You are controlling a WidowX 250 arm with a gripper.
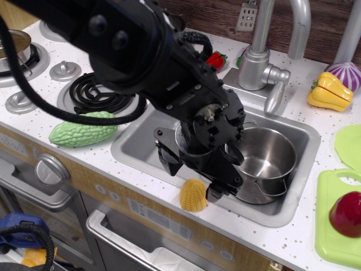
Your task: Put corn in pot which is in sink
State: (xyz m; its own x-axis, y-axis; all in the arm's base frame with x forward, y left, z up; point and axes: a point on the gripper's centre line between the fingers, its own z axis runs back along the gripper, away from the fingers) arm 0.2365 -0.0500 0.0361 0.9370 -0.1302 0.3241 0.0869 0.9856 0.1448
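The corn (193,195) is a small yellow-orange ribbed dome resting on the sink's front rim, left of the pot. The shiny steel pot (269,160) stands lidless and empty in the right half of the grey sink (131,145). My gripper (195,176) hangs just above the corn with its black fingers (168,162) spread wide on either side; it is open and holds nothing. The arm hides the sink's middle and the pot's left edge.
A green bumpy gourd (82,131) lies left of the sink by the black coil burner (101,94). The faucet (265,56) stands behind the sink. A yellow pepper (329,90) and a purple onion (347,73) sit at the back right. A green board (331,226) carries a red toy (347,213).
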